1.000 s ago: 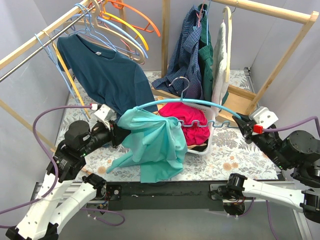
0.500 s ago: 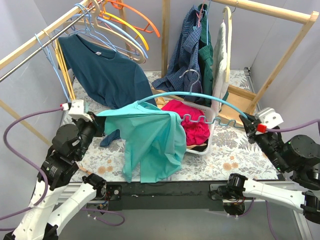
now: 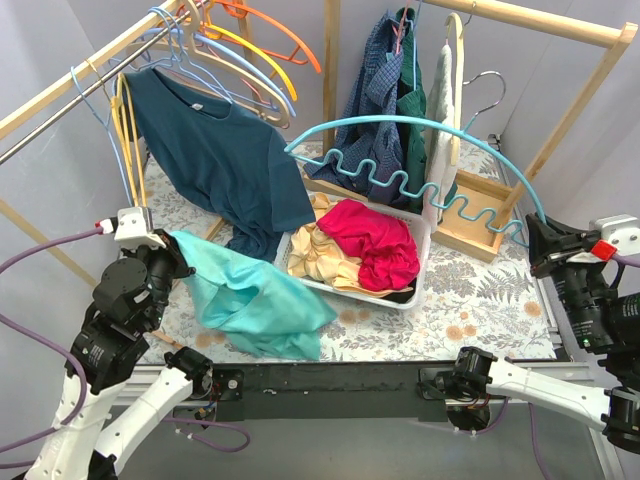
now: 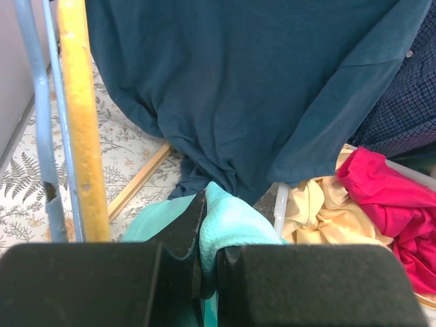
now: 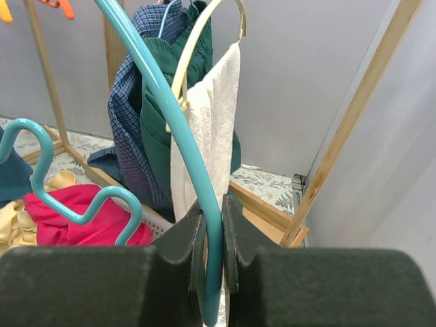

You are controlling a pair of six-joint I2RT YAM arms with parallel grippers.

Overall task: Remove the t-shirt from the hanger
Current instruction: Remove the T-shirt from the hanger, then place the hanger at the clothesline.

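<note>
The teal t-shirt [image 3: 255, 300] hangs from my left gripper at the front left, off the hanger. My left gripper [image 3: 168, 258] is shut on a fold of it, seen between the jaws in the left wrist view [image 4: 228, 221]. The bare light-blue hanger [image 3: 400, 180] with a wavy lower bar is held up over the basket. My right gripper [image 3: 535, 235] is shut on its right end; the hanger's arm [image 5: 197, 197] runs up between the jaws.
A white basket [image 3: 415, 285] holds red and yellow clothes. A navy t-shirt [image 3: 215, 150] hangs on the left rack among several empty hangers. A wooden rack [image 3: 540, 25] at the back right carries a plaid shirt, green garment and white towel.
The teal t-shirt has come off the hanger and hangs from my left gripper at the left. My left gripper pulled back left with it. My right gripper swung the bare hanger up and right.
</note>
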